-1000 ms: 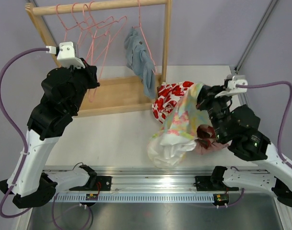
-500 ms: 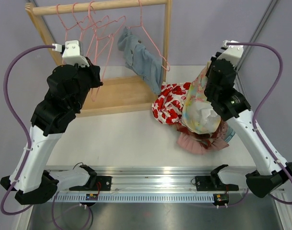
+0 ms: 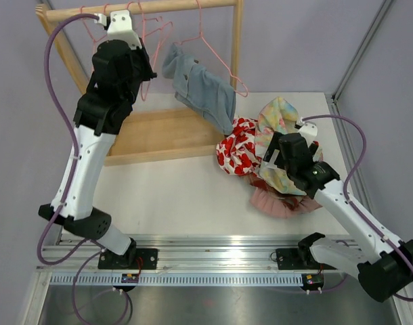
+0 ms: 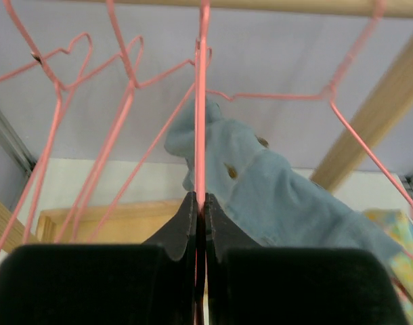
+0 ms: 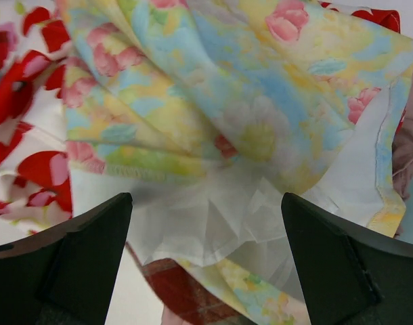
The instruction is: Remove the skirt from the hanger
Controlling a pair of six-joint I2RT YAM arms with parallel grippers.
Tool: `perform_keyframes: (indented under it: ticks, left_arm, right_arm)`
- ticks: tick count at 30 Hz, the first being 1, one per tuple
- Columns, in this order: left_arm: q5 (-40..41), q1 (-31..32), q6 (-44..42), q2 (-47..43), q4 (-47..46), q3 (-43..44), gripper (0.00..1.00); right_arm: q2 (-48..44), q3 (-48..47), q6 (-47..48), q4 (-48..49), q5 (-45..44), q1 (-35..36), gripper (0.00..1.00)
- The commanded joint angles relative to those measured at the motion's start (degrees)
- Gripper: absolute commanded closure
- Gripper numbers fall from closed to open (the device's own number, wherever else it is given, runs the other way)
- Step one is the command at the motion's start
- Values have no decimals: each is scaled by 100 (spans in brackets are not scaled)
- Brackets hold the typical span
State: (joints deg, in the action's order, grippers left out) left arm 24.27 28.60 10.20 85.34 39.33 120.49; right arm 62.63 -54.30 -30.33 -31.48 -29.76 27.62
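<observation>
A blue denim skirt [image 3: 201,84] [image 4: 281,196] drapes slantwise over a pink wire hanger [image 3: 223,66] on the wooden rack's rod [image 3: 166,7]. High by the rod, my left gripper [image 3: 149,71] [image 4: 200,203] is shut on a pink hanger wire [image 4: 202,101], and the skirt's upper end lies just beyond its fingertips. My right gripper [image 3: 277,169] [image 5: 206,203] stands wide open over a pastel floral garment [image 3: 277,118] [image 5: 213,88] on the table, with nothing held between its fingers.
Several empty pink hangers [image 3: 142,30] [image 4: 91,135] hang left of the skirt. The rack's wooden base [image 3: 169,135] and right post [image 3: 236,54] stand at the back. A red-and-white garment [image 3: 235,147] and a pink one [image 3: 281,202] lie heaped under the floral one.
My right gripper opened and let the floral garment fall on the heap, then dropped low over it. My left arm moved level toward the rod, the skirt still hanging about where it was.
</observation>
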Motion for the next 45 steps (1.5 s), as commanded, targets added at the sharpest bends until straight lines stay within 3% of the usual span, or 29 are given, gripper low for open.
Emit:
perform_keyframes:
  ticks: [1, 4, 12, 17, 18, 19, 22, 23, 27, 33, 45]
  left_arm:
    - [-685, -740, 236, 693, -111, 816, 100]
    - [-1055, -1198, 483, 1177, 232, 1293, 100]
    - [-1540, -1260, 747, 344, -532, -656, 100]
    - [-1636, -1260, 686, 229, -313, -641, 96]
    - [-1619, -1260, 651, 229, -251, -606, 91]
    - [-1610, -1260, 633, 229, -146, -527, 69]
    - [-1662, -1234, 659, 159, -49, -334, 43]
    - [-1663, -1199, 685, 132, -40, -281, 41]
    - [-1110, -611, 493, 263, 13, 237, 40]
    - [-942, 189, 580, 1019, 180, 1221, 37]
    - [-1179, 822, 940, 2354, -971, 1249, 37]
  right_arm:
    - [-602, 25, -298, 47, 471, 7, 1]
    - [-1006, 200, -290, -129, 594, 7, 1]
    - [-1631, 412, -228, -262, 699, 16, 1]
    - [-1596, 359, -184, -288, 743, 16, 0]
    - [-1622, 368, -193, -288, 752, 7, 0]
    - [-1640, 377, -193, -288, 778, 16, 1]
    - [-1780, 429, -246, -323, 778, 7, 1]
    - [-1868, 473, -254, -341, 779, 7, 1]
    - [-2000, 526, -246, -385, 770, 7, 0]
    - [-2071, 508, -228, -464, 796, 16, 0]
    - [-2422, 359, -219, -903, 946, 7, 1]
